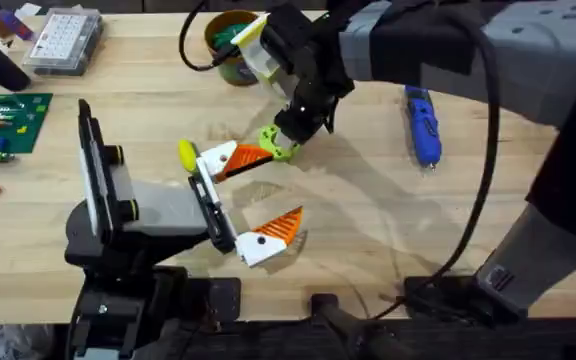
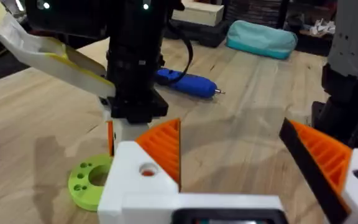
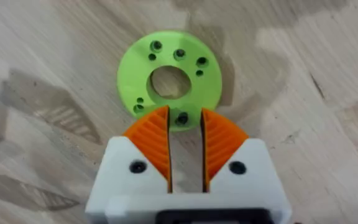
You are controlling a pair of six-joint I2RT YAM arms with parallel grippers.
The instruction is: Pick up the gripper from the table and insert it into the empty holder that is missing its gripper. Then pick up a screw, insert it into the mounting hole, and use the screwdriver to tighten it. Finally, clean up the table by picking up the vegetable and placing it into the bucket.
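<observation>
Overhead, the right gripper (image 1: 286,135) has reached across the middle and hangs directly over the green disc (image 1: 279,146), which lies flat on the surface (image 1: 368,220) just beyond the left gripper (image 1: 258,195); the bucket (image 1: 230,45) sits well apart toward the far edge, and the screwdriver (image 1: 423,125) lies off to the right, long axis running away from the bases. From the left wrist, the green disc (image 2: 91,182) rests flat beside one orange pad, the left jaws spread wide and holding nothing, while the right arm stands upright over the disc's far rim. From the right wrist, the green disc lies straight ahead of the right gripper (image 3: 185,134), whose jaws are parted only a narrow slot and straddle the near rim, not visibly clamped. The right arm is plainly nearer, so the pinch looks to be its job.
</observation>
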